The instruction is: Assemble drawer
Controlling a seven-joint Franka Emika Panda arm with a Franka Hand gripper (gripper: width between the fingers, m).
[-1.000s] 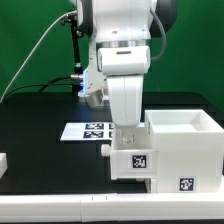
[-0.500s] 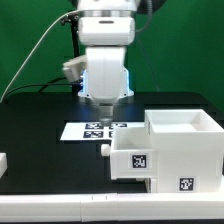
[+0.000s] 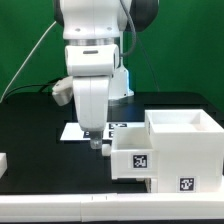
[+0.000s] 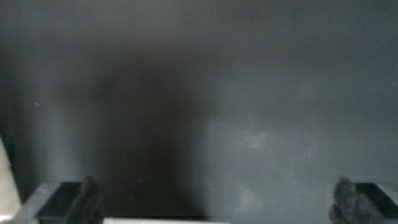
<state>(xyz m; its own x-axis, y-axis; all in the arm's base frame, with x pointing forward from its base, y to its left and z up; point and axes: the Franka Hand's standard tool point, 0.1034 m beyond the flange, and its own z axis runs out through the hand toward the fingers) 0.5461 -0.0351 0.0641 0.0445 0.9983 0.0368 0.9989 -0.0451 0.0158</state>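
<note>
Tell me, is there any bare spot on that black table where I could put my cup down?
Yes: the table is bare on the exterior view's left, between the marker board and the small white part at the edge. A white rail fills the front strip before the casing. It's crowded where the gripper hangs beside the tray.

White arm [image 3: 92, 60], black joint, dark pincer [image 3: 97, 143] fingers.

A robotics lab: green backdrop curtain [image 3: 30, 45] behind the gripper [image 3: 96, 143], black table [image 3: 40, 135] under it, marker board [image 3: 75, 131] just beside it.
</note>
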